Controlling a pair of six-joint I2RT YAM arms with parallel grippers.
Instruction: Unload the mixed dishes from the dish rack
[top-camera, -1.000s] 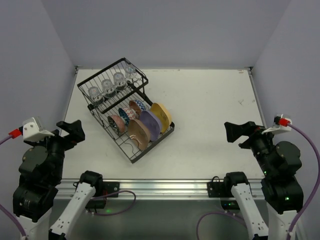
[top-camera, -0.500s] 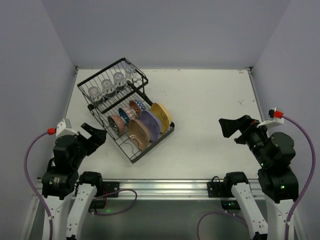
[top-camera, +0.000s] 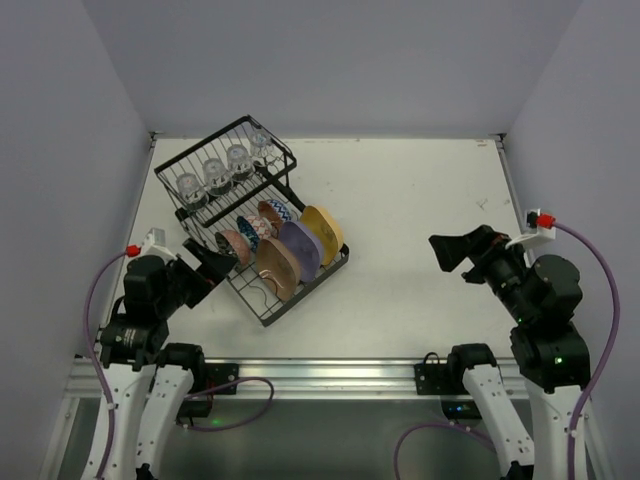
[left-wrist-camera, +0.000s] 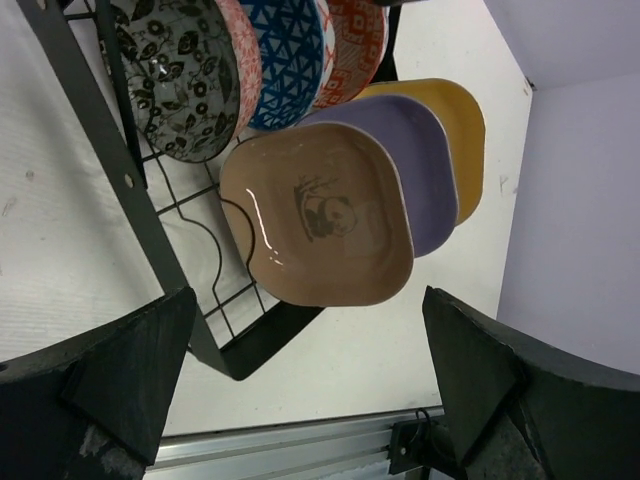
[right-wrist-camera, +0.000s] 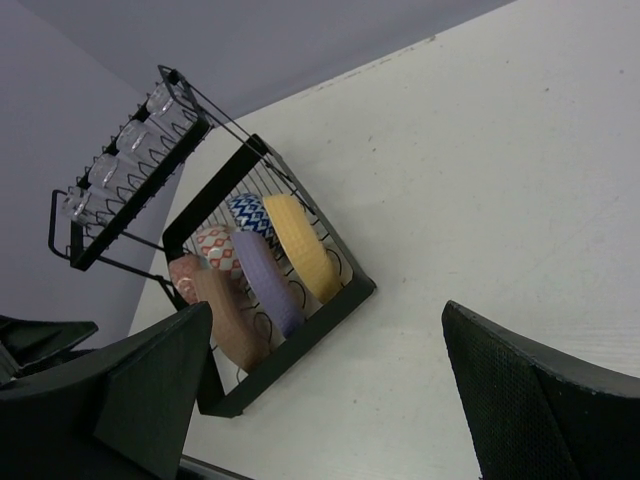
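The black wire dish rack (top-camera: 210, 143) stands at the table's back left. Its basket section holds several clear glass cups (top-camera: 215, 172). Its tray section holds a tan plate (top-camera: 277, 266), a purple plate (top-camera: 300, 248) and a yellow plate (top-camera: 323, 232) on edge, with pink (top-camera: 235, 245), blue (top-camera: 252, 228) and red-brown (top-camera: 270, 215) bowls behind them. My left gripper (top-camera: 205, 272) is open and empty, just left of the rack's near corner, facing the tan plate (left-wrist-camera: 320, 215). My right gripper (top-camera: 455, 255) is open and empty, far right of the rack (right-wrist-camera: 300, 335).
A white table (top-camera: 420, 200) with walls on three sides. An aluminium rail (top-camera: 320, 375) runs along the near edge, with the arm bases and cables on it.
My left arm has come down and moved right, close to the rack's near left corner. My right gripper has moved slightly left. The dishes have not moved.
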